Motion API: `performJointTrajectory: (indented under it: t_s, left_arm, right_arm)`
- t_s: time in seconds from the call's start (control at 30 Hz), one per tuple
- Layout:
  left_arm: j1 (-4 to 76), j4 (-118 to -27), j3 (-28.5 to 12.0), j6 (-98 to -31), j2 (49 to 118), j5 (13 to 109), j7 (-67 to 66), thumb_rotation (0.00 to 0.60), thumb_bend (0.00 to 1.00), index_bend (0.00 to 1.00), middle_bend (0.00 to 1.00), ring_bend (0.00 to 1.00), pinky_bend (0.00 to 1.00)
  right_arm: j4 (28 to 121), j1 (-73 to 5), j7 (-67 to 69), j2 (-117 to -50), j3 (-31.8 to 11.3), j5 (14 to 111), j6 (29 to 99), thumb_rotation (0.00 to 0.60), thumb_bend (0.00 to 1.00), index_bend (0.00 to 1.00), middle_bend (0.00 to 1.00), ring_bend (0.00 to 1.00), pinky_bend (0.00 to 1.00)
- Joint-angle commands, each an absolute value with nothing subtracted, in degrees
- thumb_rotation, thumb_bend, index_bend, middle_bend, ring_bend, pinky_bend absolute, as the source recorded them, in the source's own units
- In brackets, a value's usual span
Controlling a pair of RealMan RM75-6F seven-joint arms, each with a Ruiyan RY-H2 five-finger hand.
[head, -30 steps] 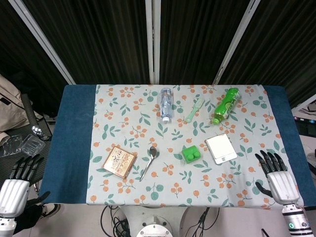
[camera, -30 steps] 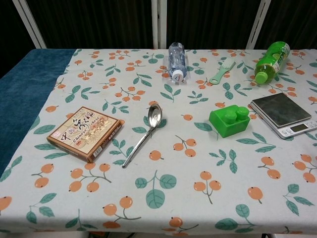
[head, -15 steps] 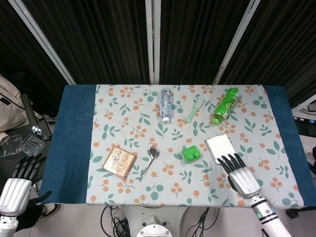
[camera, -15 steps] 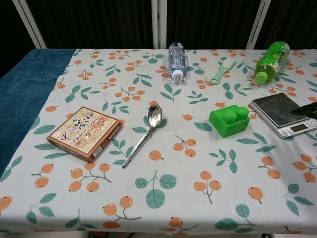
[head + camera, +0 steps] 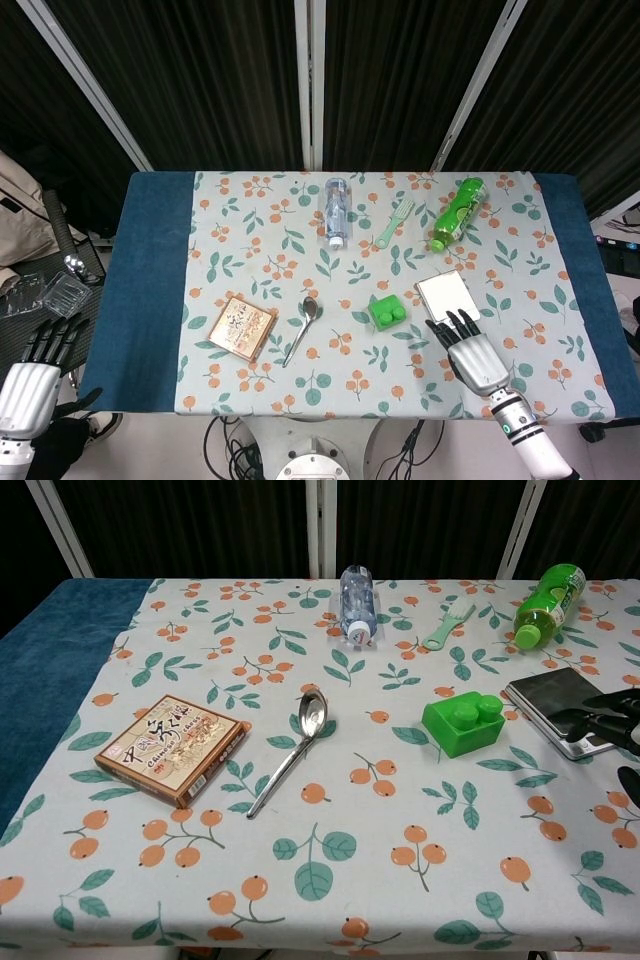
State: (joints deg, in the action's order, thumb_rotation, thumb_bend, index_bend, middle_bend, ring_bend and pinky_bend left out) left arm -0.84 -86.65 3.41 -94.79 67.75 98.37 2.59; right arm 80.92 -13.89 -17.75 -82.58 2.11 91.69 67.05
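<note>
Right hand (image 5: pixel 471 352) poised over the near edge of the scale (image 5: pixel 446 297), fingers (image 5: pixel 600 716) spread and empty, palm down for reach; left hand (image 5: pixel 28 382) idle, loose, off the worktop (image 5: pixel 150 300).

Table (image 5: pixel 150 300) under a fruit-print cloth (image 5: pixel 300 250)

Around the green block (image 5: pixel 388 313): scale (image 5: pixel 444 297) just right, spoon (image 5: pixel 302 328) and box (image 5: pixel 242 327) left, clear bottle (image 5: pixel 336 211), fork (image 5: pixel 395 222), green bottle (image 5: pixel 457 213) behind.

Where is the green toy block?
In the head view, the green plastic toy block sits right of centre on the flowery tablecloth, between the metal spoon and the flat silver scale.
</note>
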Motion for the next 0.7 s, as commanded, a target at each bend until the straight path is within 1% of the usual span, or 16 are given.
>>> performJointTrajectory:
  t_s: [0.03, 0.7]
  left_arm:
    - [-0.85, -86.54, 3.39, -94.88, 67.80, 98.38, 2.70, 0.600, 0.06, 0.03, 0.03, 0.00, 0.00]
    - [-0.43, -87.72, 3.28, -94.53, 67.34, 98.64, 1.54, 0.600, 0.06, 0.03, 0.03, 0.00, 0.00]
  right_arm:
    - [80.70, -13.91, -17.66, -82.72, 2.25, 91.53, 67.26, 0.600, 0.72, 0.00, 0.20, 0.00, 0.00]
    - [79.88, -14.35, -16.92, -82.84, 2.93, 89.66, 66.91, 0.600, 0.75, 0.00, 0.20, 0.00, 0.00]
